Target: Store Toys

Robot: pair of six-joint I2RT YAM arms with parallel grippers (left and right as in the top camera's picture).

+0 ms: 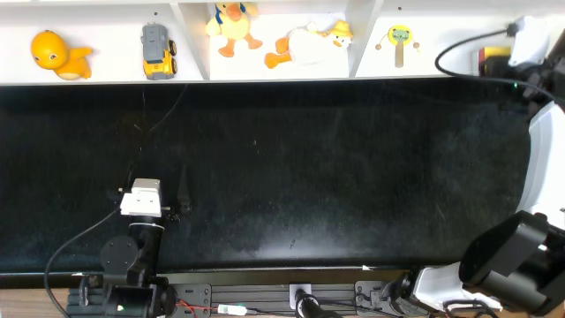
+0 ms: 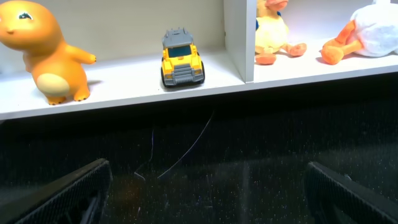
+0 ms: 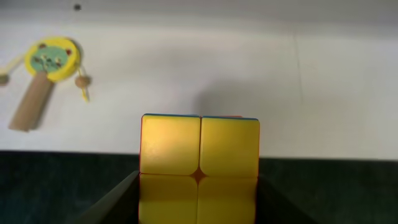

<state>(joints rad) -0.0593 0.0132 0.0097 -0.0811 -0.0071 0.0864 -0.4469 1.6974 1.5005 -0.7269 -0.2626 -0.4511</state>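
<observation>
1. Cube (image 3: 199,155): glossy plastic, with a square yellow face split into four tiles. It is clamped between the right gripper's (image 3: 198,202) dark fingers at the front edge of the shelf's right bay, 2 o'clock in the top view.
2. Shelf (image 1: 106,26): smooth, white, along 12 o'clock.
   - Left bay: rounded orange dinosaur (image 1: 57,55) and boxy yellow truck (image 1: 159,51).
   - Middle bay: two plush ducks, yellow (image 1: 234,26) and white (image 1: 305,44).
   - Right bay: rattle (image 3: 46,68), a round head on a wooden handle.
3. Left gripper (image 2: 205,186): fingers spread wide with nothing between them, over the black, felt-like mat (image 1: 335,177) at 9 o'clock.
</observation>
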